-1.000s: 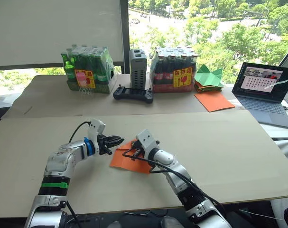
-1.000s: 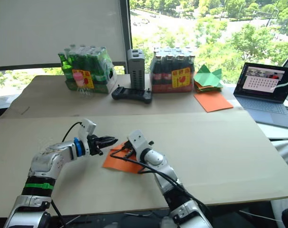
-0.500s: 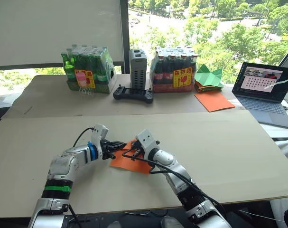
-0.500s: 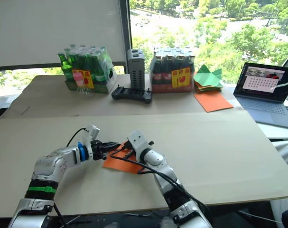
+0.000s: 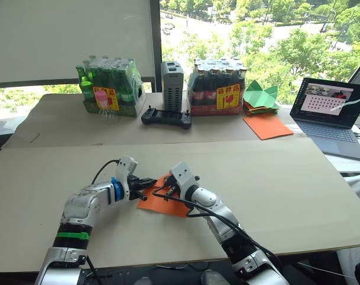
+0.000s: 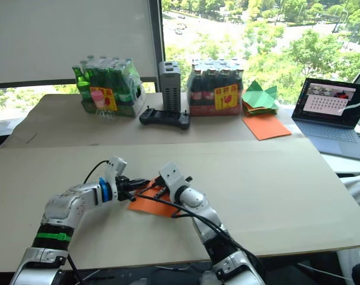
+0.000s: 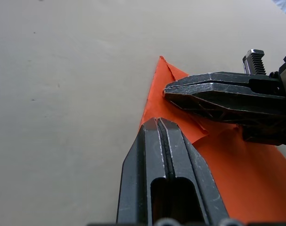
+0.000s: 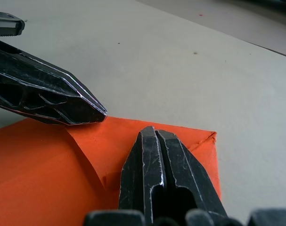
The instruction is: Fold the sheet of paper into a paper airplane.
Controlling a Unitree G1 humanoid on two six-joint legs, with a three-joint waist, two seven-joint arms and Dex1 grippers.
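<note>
While a second ago the left gripper (image 5: 149, 181) hovered clear of the sheet of paper (image 5: 162, 203) (image 5: 160, 191), the head views now place its tips over the sheet's upper left edge, facing the right gripper. The sheet lies flat on the bench (image 5: 274, 178). Seen from the left wrist, that gripper's fingers (image 7: 166, 155) are pressed together over the orange edge. Seen from the right wrist, its own fingers (image 8: 164, 176) are likewise closed, resting on the sheet near a corner.

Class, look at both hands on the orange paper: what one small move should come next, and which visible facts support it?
Probably the left hand should press and slide along the raised flap to flatten its crease. Both hands are shut, with their tips resting on the sheet of paper near one corner. The right hand pins the paper beside it, and the flap's edge looks slightly lifted rather than flat.
</note>
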